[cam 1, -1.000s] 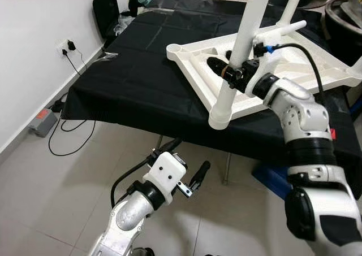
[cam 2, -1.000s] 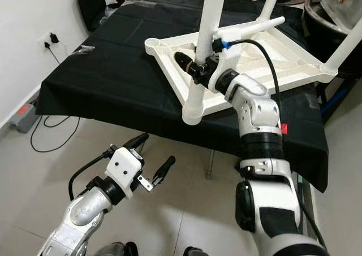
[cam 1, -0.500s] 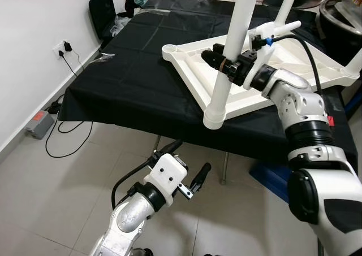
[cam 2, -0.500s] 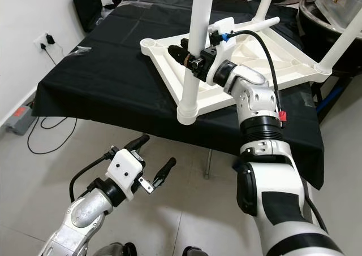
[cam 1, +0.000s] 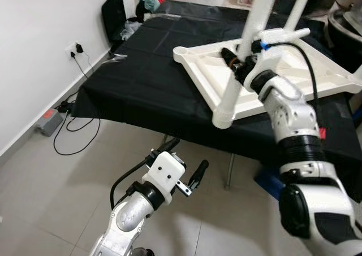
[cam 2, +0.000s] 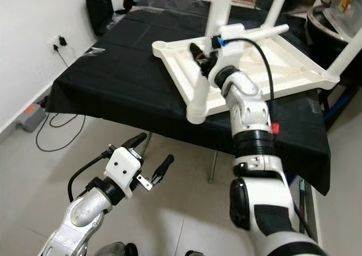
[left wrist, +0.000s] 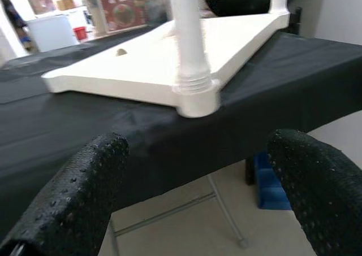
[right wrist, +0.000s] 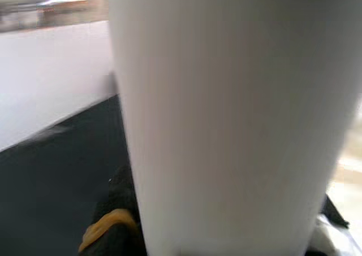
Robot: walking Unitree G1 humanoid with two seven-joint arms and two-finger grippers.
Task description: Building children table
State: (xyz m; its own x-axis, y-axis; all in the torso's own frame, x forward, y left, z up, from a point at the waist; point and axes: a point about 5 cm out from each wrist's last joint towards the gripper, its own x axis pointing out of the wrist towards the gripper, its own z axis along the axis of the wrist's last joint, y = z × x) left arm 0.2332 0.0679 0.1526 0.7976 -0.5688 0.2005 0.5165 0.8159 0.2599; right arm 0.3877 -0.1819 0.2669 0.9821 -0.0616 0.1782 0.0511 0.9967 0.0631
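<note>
The white children's table (cam 2: 294,61) lies upside down on a bigger table under a black cloth (cam 1: 141,69). Its legs point up. The nearest leg (cam 1: 231,92) rises from the front corner socket (cam 1: 222,118). My right gripper (cam 1: 233,57) is shut on this leg a little above the tabletop. The leg (right wrist: 226,126) stands hard against the right wrist camera, with a black finger (right wrist: 113,211) beside it. My left gripper (cam 1: 190,152) hangs low over the floor in front of the cloth table, open and holding nothing. Its two fingers (left wrist: 73,194) frame the corner socket (left wrist: 195,95).
A wall socket with cables (cam 1: 74,48) and a power strip (cam 1: 48,117) lie at the left. A black bag (cam 1: 113,10) stands at the far left corner. A blue box (cam 1: 266,177) sits under the cloth table. A dark pot (cam 1: 346,18) stands at the right.
The camera has shifted slightly. My right gripper stays shut on the leg, and its wrist has swung round more to the near side of the leg. The left arm holds its place.
</note>
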